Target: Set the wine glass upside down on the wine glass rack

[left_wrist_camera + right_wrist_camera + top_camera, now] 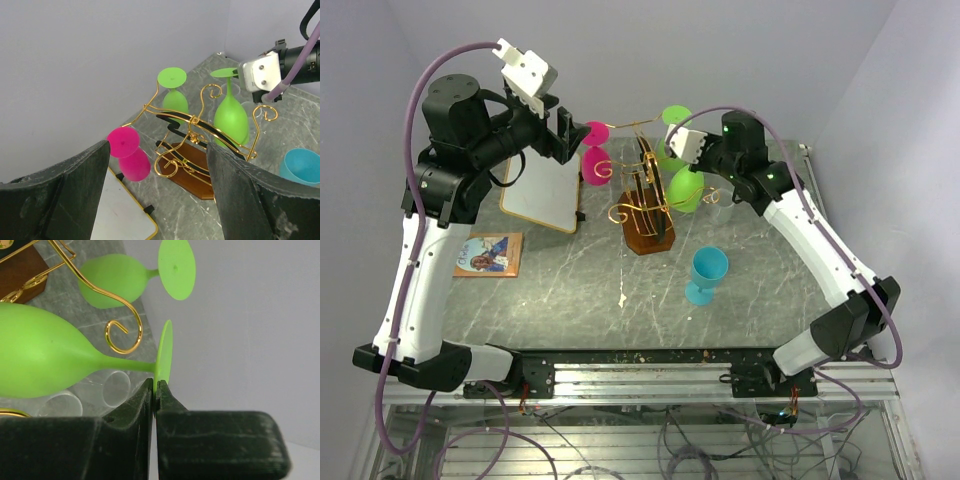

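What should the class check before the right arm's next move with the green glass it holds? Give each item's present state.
1. Right pincer shut on foot rim of held green wine glass: ok.
2. Glass upside down, foot uppermost: ok.
3. Foot seated on an arm of the wine glass rack: cannot tell.
4. Left pincer open, empty: ok.
5. Blue wine glass stands apart from rack: ok.

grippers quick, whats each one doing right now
Left gripper: open, holding nothing.
Right gripper: shut on the foot rim of a green wine glass.
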{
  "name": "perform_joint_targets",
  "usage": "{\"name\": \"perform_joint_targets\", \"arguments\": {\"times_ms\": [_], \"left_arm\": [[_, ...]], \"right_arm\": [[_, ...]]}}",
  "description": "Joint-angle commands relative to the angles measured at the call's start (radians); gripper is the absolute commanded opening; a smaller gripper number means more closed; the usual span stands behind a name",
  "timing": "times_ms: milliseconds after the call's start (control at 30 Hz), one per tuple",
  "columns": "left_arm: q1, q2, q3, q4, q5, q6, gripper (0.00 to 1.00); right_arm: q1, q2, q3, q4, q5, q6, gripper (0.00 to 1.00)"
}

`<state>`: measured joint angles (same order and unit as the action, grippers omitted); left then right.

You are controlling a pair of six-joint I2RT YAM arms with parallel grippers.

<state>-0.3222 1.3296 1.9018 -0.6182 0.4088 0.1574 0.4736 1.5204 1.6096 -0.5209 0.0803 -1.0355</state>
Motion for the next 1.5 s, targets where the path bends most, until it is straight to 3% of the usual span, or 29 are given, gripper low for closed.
{"name": "perform_joint_targets", "arguments": {"times_ms": [0, 367, 867, 1467], "left_arm": [[0.009, -0.009, -0.004, 0.022, 0.025, 0.002, 0.88], [0.010, -0.009, -0.007, 0.023, 0.023, 0.006, 0.88], [0.012, -0.009, -0.012, 0.025, 0.029, 0.004, 0.88], [0.014, -0.011, -0.017, 0.023, 0.038, 0.004, 0.88]], "right_arm": [[0.030, 0.018, 0.003, 0.035, 0.041, -0.052, 0.00], [0.111, 0.051, -0.033, 0.097, 0.162, -0.143, 0.00], [0.122, 0.064, -0.080, 0.193, 0.270, -0.218, 0.00], [0.144, 0.085, -0.096, 0.221, 0.281, -0.240, 0.00]]}}
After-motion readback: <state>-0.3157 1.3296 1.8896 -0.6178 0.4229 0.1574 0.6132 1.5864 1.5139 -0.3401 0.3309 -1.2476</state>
